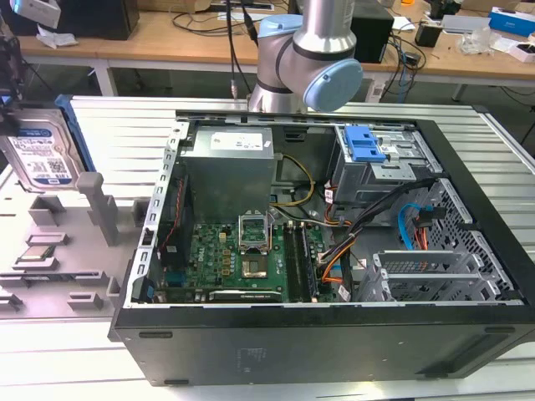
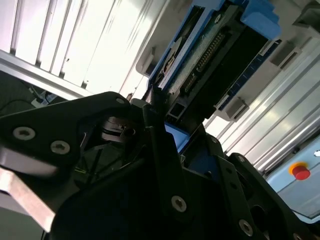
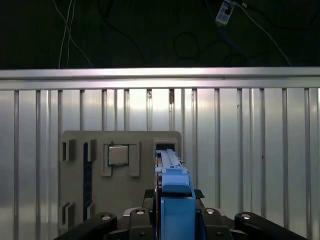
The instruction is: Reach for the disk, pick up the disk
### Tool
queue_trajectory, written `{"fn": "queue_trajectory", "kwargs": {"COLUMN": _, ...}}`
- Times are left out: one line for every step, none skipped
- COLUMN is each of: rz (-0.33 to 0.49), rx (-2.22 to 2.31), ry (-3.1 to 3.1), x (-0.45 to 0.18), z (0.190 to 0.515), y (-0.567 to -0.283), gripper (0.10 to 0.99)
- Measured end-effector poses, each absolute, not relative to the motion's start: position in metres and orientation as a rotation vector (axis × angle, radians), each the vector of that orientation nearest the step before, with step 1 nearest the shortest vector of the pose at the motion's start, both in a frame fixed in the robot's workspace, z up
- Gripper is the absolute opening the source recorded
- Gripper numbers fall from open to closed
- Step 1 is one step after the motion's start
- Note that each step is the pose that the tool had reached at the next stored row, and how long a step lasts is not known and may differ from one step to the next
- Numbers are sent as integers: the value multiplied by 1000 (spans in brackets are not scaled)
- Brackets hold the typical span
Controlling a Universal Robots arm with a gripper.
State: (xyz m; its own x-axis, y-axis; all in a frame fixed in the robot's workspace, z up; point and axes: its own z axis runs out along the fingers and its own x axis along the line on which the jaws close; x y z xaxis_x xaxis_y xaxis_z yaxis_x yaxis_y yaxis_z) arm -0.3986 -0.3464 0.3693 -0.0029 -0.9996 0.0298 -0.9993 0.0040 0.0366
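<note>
Found the gripper (image 3: 175, 226) drawn in narrow and clamped edge-on around the disk (image 3: 174, 192), with black fingers (image 2: 162, 155) pressed against its bright blue bracket (image 2: 260, 17) in both wrist views. Placed the disk at the upper left of the exterior view, upright, label face outward, seemingly clear of the grey tray (image 1: 58, 276) beneath it, though could not confirm a gap there.

Judged the reach finished and the pick-up in hand, grasp already made. Reckoned any further carrying to call for a firm, steady squeeze, since a thin-edge hold on slick plastic could slip or twist.

Noted the drive as a flat rectangular slab of silver metal with a blue-and-white label, a green circuit board and a connector row along one end. Noted the tray as matte grey plastic, blocky, cut with slots, a square metal-topped processor (image 3: 118, 154) seated in one. Made out a ribbed, shiny aluminium table (image 1: 109, 125) below, and an open black computer case (image 1: 334, 342) at the exterior view's centre.
</note>
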Motion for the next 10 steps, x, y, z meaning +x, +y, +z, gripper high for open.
{"fn": "queue_trajectory", "kwargs": {"rz": -8, "rx": 2184, "ry": -2192, "x": -399, "z": 371, "y": -346, "gripper": 365}}
{"fn": "queue_trajectory", "kwargs": {"rz": -8, "rx": 2185, "ry": -2192, "x": -399, "z": 373, "y": -346, "gripper": 365}}
{"fn": "queue_trajectory", "kwargs": {"rz": -8, "rx": 2184, "ry": -2192, "x": -399, "z": 377, "y": -346, "gripper": 365}}
{"fn": "queue_trajectory", "kwargs": {"rz": -8, "rx": 2184, "ry": -2192, "x": -399, "z": 379, "y": -346, "gripper": 365}}
{"fn": "queue_trajectory", "kwargs": {"rz": -8, "rx": 2184, "ry": -2192, "x": -399, "z": 382, "y": -346, "gripper": 365}}
{"fn": "queue_trajectory", "kwargs": {"rz": -8, "rx": 2184, "ry": -2192, "x": -398, "z": 385, "y": -346, "gripper": 365}}
{"fn": "queue_trajectory", "kwargs": {"rz": -8, "rx": 2184, "ry": -2192, "x": -398, "z": 387, "y": -346, "gripper": 365}}
{"fn": "queue_trajectory", "kwargs": {"rz": -8, "rx": 2184, "ry": -2192, "x": -398, "z": 390, "y": -346, "gripper": 365}}
{"fn": "queue_trajectory", "kwargs": {"rz": -8, "rx": 2184, "ry": -2192, "x": -398, "z": 392, "y": -346, "gripper": 365}}
{"fn": "queue_trajectory", "kwargs": {"rz": -8, "rx": 2184, "ry": -2192, "x": -398, "z": 395, "y": -346, "gripper": 365}}
